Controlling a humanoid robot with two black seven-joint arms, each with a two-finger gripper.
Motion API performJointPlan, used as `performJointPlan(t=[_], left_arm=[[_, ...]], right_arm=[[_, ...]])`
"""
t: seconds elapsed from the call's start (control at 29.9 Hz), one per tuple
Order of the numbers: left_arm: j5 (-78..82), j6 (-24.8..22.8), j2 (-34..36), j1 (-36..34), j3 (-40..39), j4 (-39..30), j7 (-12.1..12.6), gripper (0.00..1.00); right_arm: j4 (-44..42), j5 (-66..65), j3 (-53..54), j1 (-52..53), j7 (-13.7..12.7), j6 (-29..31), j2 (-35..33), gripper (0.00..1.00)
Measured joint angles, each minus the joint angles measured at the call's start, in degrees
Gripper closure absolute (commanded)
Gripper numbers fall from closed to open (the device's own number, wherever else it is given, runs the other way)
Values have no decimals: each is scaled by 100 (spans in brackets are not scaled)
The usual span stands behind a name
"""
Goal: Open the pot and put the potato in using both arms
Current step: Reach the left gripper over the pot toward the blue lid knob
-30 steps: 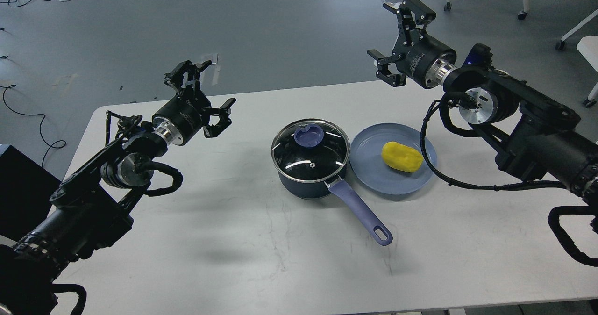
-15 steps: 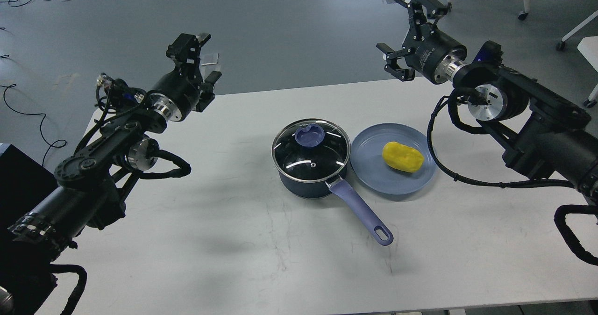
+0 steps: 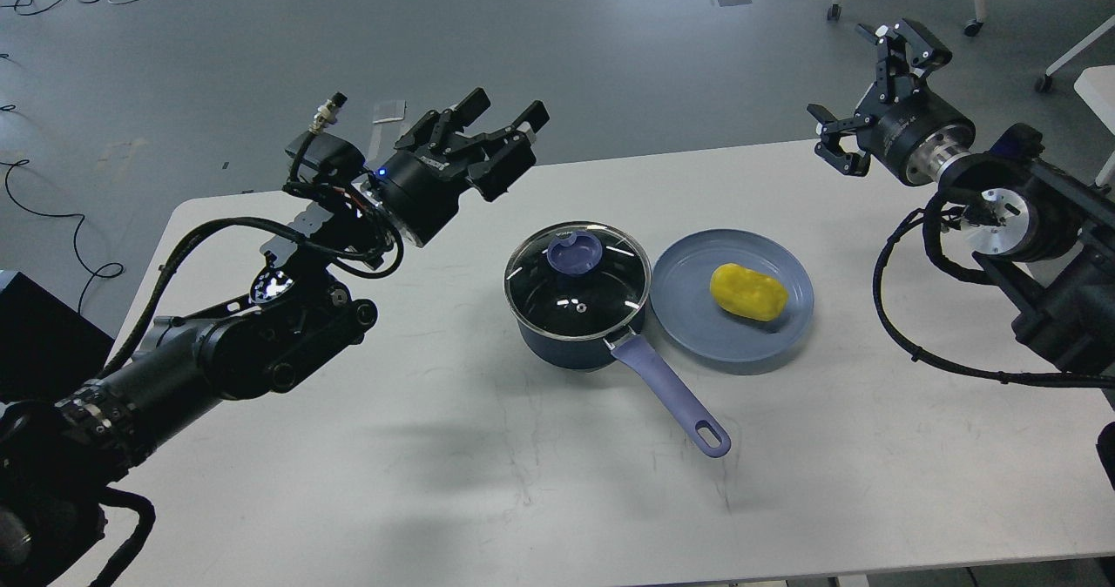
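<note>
The dark navy pot (image 3: 566, 343) stands mid-table with its glass lid (image 3: 577, 280) on; the lid has a lavender knob (image 3: 576, 253). Its long lavender handle (image 3: 669, 390) points toward the front right. The yellow potato (image 3: 748, 292) lies on a blue-grey plate (image 3: 697, 330) just right of the pot. My left gripper (image 3: 488, 138) is open and empty, raised above the table up-left of the pot, its fingers pointing level to the right, not at it. My right gripper (image 3: 862, 91) is open and empty, high at the far right, well away from the plate.
The white table (image 3: 435, 448) has a back edge behind the pot. Grey floor lies beyond, with cables (image 3: 52, 195) at the left and chair legs (image 3: 976, 12) at the upper right. A black box (image 3: 39, 334) sits at the left edge.
My left gripper has swung right toward the pot and turned, fingers now pointing right. My right gripper has pulled back to the right, away from the table's middle.
</note>
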Motion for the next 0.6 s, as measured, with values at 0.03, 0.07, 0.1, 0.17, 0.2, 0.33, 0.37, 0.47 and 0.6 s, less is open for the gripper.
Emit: performJointPlan(t=[0.03, 0.07, 0.1, 0.17, 0.2, 0.33, 0.37, 0.47, 0.6], left_arm=[[112, 65, -80, -91, 154, 5, -1, 2], [260, 99, -140, -169, 260, 14, -3, 2], [460, 116, -180, -225, 315, 29, -1, 2], [913, 130, -234, -308, 372, 48, -1, 2], [1128, 131, -250, -333, 381, 53, -2, 2], [1778, 134, -416, -448, 416, 122, -1, 2], [1824, 134, -450, -476, 456, 140, 0, 2], [1854, 137, -509, -572, 798, 281, 1, 2], [1840, 137, -635, -595, 1223, 554, 3, 2]], right_arm=[[-7, 52, 5, 0, 0, -3, -14, 0], [-12, 87, 7, -1, 0, -6, -22, 0], [-17, 114, 9, -1, 0, -13, -31, 0], [-19, 137, 10, -3, 0, -34, -33, 0], [-20, 140, 10, -3, 0, -51, -33, 0], [-21, 143, 9, -7, -4, -101, -42, 0], [-21, 144, 4, -9, -8, -106, -57, 0], [-24, 144, -6, -11, -39, -124, -81, 0], [-27, 145, -22, -11, -50, -133, -120, 0]])
